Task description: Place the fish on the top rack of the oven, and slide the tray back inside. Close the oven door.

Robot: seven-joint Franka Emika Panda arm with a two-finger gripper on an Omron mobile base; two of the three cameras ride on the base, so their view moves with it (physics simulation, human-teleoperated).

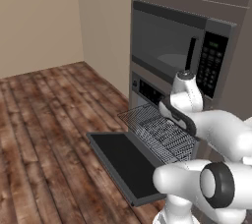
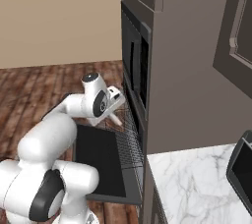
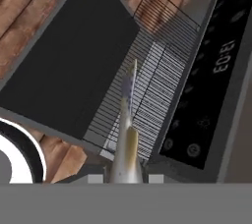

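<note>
Seen from the left base view, the top rack [image 1: 156, 130] is drawn out of the oven [image 1: 147, 95] over the lowered oven door [image 1: 125, 164], and no load can be made out on its wires; the hand is hidden behind the arm's own links, so the fingers cannot be judged here.

In the right base view, the gripper [image 2: 116, 116] is held above the rack's near part, with a pale slender fish [image 2: 115, 117] pointing down and toward the oven from it.

In the hand view, the fingers are clamped together on the fish [image 3: 127, 134] by one end. Its long axis is run forward from the tips, directly over the rack [image 3: 147, 95], roughly along the oven's front. The rack is judged bare beneath it, so only a lowering is called for. The door glass [image 3: 69, 70] lies alongside.
</note>
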